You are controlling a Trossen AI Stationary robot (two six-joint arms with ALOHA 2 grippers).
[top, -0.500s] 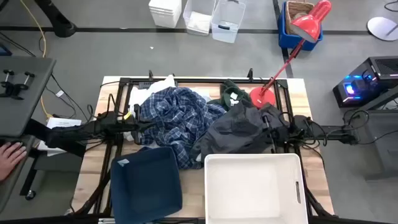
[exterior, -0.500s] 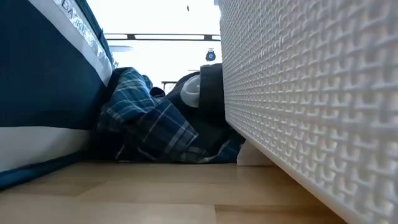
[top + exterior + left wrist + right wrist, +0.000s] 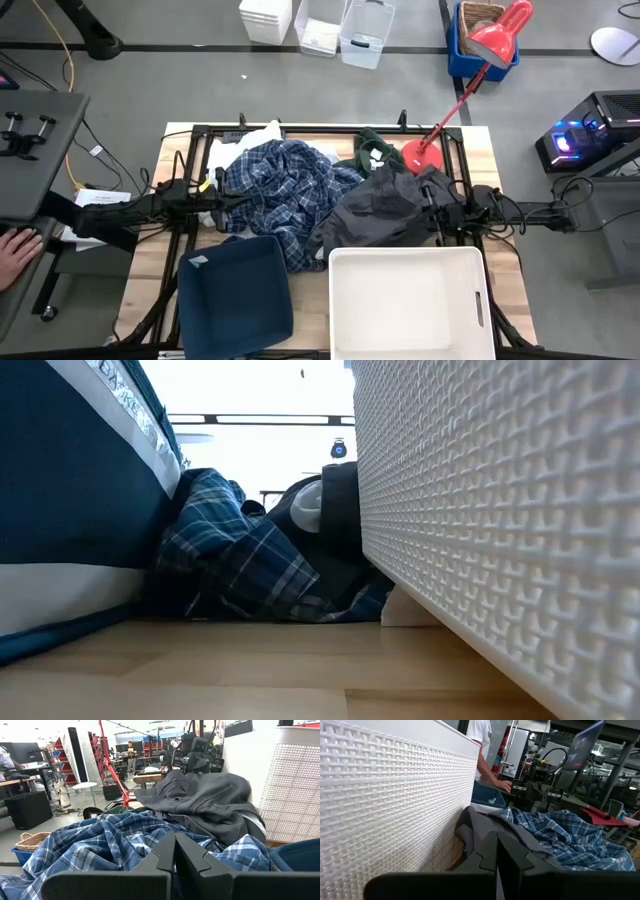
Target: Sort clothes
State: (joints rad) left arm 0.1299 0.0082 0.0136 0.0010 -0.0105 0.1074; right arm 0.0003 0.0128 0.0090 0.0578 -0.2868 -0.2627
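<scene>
The clothes lie in one pile at the table's middle. The blue-and-white plaid shirt point(image 3: 285, 190) is on the left, white cloth point(image 3: 245, 145) at the far left, the dark green hoodie point(image 3: 368, 150) at the far side, and the dark grey jacket point(image 3: 385, 205) on the right. My left gripper point(image 3: 220, 205) is shut, low at the shirt's left edge, and the shirt point(image 3: 100, 845) lies just beyond its fingers. My right gripper point(image 3: 432, 213) is shut at the jacket's right edge, with the jacket point(image 3: 485, 827) right before it. My left gripper point(image 3: 175, 851) points level from the table's left at the plaid shirt's edge; I cannot tell whether it touches the cloth. My right gripper point(image 3: 496, 851) points level from the table's right at the grey jacket's edge; I cannot tell whether it touches it.
The navy fabric bin point(image 3: 235, 295) stands at the near left and the white plastic bin point(image 3: 405, 300) at the near right, close beside my right gripper. A red lamp's base point(image 3: 420, 155) stands behind the jacket. A person's hand point(image 3: 15, 250) rests off the table's left.
</scene>
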